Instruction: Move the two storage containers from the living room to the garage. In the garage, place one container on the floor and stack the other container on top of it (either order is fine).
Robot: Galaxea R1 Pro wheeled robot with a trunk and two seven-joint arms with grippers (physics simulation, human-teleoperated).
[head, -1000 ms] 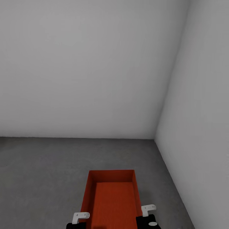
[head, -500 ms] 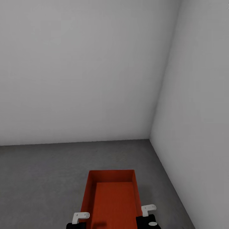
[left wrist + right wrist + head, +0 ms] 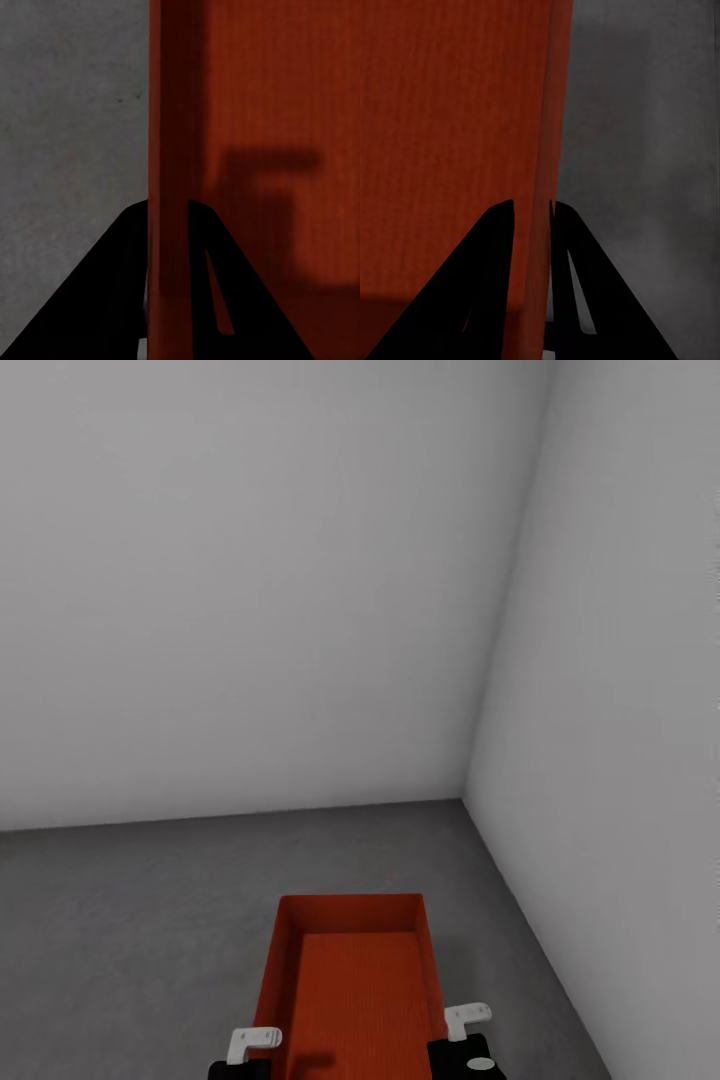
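The left gripper (image 3: 169,285) pinches the left long wall of one storage container (image 3: 352,985), a black finger on each face of the thin wall; the right gripper (image 3: 532,285) clamps the opposite long wall the same way; in the head view both grippers sit at the near end of the bin, which hangs between them above the floor (image 3: 130,920). One container is in sight, two grippers, two pale grey walls (image 3: 250,590) meeting in a corner ahead to the right; nothing stands between the bin and that corner. The container is orange-red, rectangular, open-topped, with thin upright walls and a finely ribbed bottom.
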